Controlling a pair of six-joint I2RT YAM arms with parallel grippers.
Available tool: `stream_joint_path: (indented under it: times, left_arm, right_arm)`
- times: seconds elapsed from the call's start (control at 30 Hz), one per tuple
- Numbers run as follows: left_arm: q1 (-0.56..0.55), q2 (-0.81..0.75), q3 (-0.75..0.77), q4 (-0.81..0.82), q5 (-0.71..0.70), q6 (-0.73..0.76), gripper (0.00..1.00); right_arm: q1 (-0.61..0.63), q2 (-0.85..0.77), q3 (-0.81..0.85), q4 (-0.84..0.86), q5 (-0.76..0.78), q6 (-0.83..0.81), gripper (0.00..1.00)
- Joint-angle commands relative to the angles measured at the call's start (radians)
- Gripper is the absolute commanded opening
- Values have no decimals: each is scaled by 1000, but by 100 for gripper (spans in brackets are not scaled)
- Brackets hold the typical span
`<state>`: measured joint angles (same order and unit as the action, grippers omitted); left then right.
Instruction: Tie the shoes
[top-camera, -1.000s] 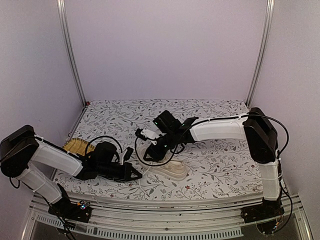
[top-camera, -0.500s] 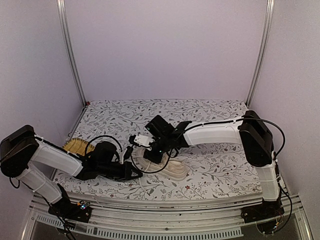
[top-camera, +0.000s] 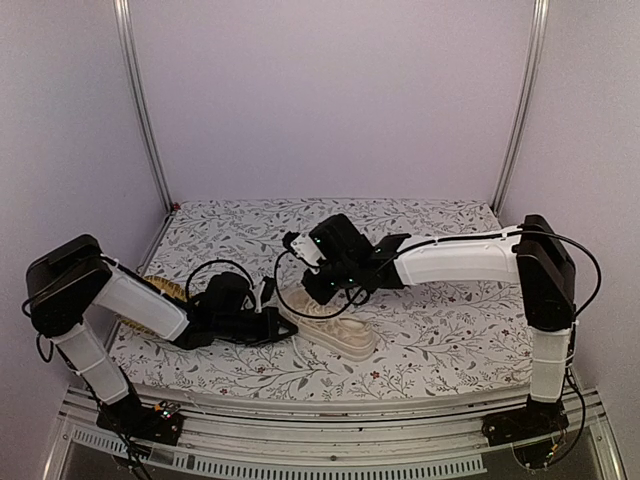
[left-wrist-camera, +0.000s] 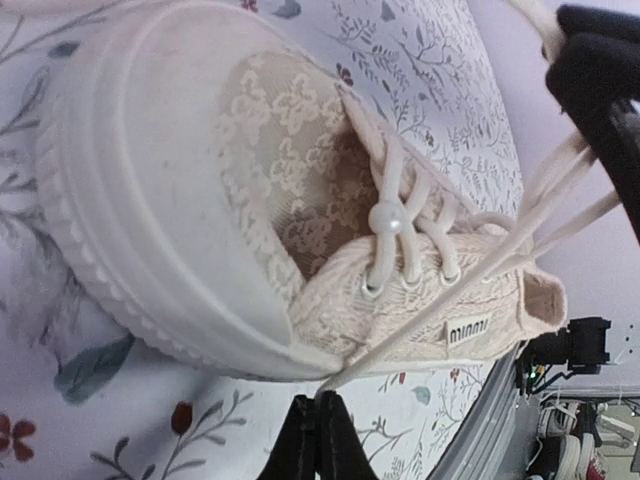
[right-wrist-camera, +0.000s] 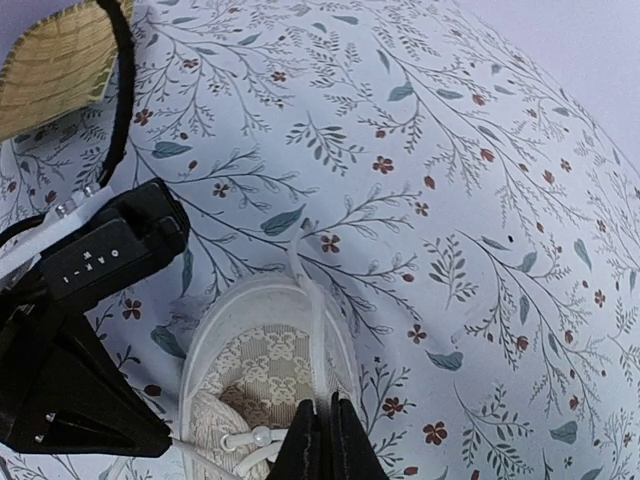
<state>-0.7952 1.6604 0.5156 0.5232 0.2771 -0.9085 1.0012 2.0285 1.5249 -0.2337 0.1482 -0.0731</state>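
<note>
The cream sneaker (top-camera: 335, 332) lies on the floral cloth at centre, toe towards the left. It fills the left wrist view (left-wrist-camera: 200, 180), and its toe shows in the right wrist view (right-wrist-camera: 262, 350). My left gripper (top-camera: 287, 325) is low at the shoe's toe end. Its fingers (left-wrist-camera: 317, 400) are shut on a lace (left-wrist-camera: 420, 321) that runs taut over the shoe's side. My right gripper (top-camera: 325, 293) hovers just above the shoe's far side. It (right-wrist-camera: 322, 405) is shut on the other lace (right-wrist-camera: 316, 330), which trails over the toe onto the cloth.
A yellow woven mat (top-camera: 165, 290) lies at the left edge, mostly hidden behind my left arm, and shows in the right wrist view (right-wrist-camera: 55, 65). A black cable (top-camera: 215, 270) loops over the left wrist. Metal frame posts stand at both back corners.
My right gripper swung left over the shoe, then back right and up with its lace. My left gripper moved right, closer to the toe, and its arm rose.
</note>
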Motion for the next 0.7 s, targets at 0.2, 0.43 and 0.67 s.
stream_joint_path:
  times: [0.2, 0.43, 0.67]
  left_arm:
    - [39, 98, 108, -16, -87, 55, 0]
    - [59, 139, 171, -14, -44, 121, 0]
    - [77, -28, 42, -62, -115, 127, 0]
  right_arm:
    - [-129, -201, -248, 97, 102, 306, 2]
    - [-165, -296, -392, 122, 10, 462, 2]
    - [-203, -406, -555, 185, -87, 629, 5]
